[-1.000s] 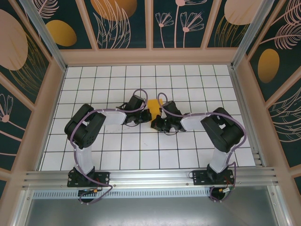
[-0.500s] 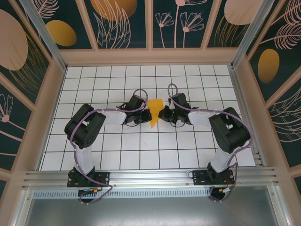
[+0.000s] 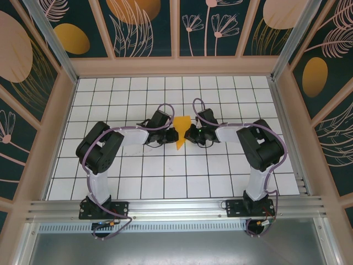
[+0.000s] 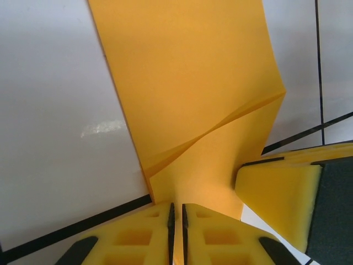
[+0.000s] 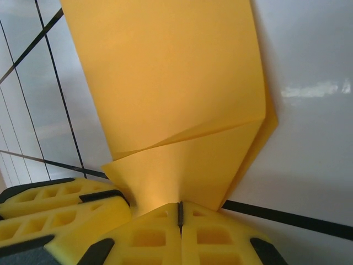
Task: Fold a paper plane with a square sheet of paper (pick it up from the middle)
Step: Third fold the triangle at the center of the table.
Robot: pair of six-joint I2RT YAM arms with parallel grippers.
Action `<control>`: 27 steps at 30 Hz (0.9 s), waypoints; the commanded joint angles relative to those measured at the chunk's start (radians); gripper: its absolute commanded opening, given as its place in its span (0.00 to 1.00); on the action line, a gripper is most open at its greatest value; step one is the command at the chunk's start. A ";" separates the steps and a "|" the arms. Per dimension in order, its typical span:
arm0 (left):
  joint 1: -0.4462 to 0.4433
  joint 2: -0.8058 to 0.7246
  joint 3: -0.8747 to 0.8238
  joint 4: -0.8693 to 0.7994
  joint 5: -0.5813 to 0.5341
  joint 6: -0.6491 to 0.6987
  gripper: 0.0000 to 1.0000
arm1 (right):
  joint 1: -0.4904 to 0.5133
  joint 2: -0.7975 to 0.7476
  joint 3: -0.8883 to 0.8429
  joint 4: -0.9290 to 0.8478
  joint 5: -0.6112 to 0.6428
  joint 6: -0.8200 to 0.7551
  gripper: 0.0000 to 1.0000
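Observation:
The square sheet of paper (image 3: 182,128) is a folded orange-yellow piece, wide at the far end and tapering to a point toward me, held above the white grid table (image 3: 165,171). My left gripper (image 3: 171,136) is at its left edge. In the left wrist view the paper (image 4: 187,83) runs between the pads of the left gripper (image 4: 176,207), which stand a narrow crack apart. My right gripper (image 3: 189,134) is at the right edge. Its wrist view shows the right gripper (image 5: 179,205) pressed shut on the paper (image 5: 165,83), where a diagonal fold shows.
Pink-framed walls with dark floral panels (image 3: 146,27) enclose the table on three sides. An aluminium rail (image 3: 176,207) with both arm bases runs along the near edge. The two grippers sit close together, fingertips almost facing.
The right gripper moved off the paper's near end to its right edge and stayed shut. The paper now shows as a downward-pointing wedge. The left jaws parted slightly.

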 commanded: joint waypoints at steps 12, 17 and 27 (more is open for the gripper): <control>-0.021 -0.178 -0.206 0.231 0.131 -0.212 0.18 | 0.050 -0.062 -0.060 -0.010 0.060 0.181 0.00; -0.040 -0.147 -0.231 0.250 0.137 -0.234 0.14 | 0.061 -0.091 -0.100 -0.001 0.072 0.235 0.00; -0.059 -0.087 -0.222 0.261 0.177 -0.251 0.12 | 0.065 -0.104 -0.118 0.008 0.068 0.259 0.00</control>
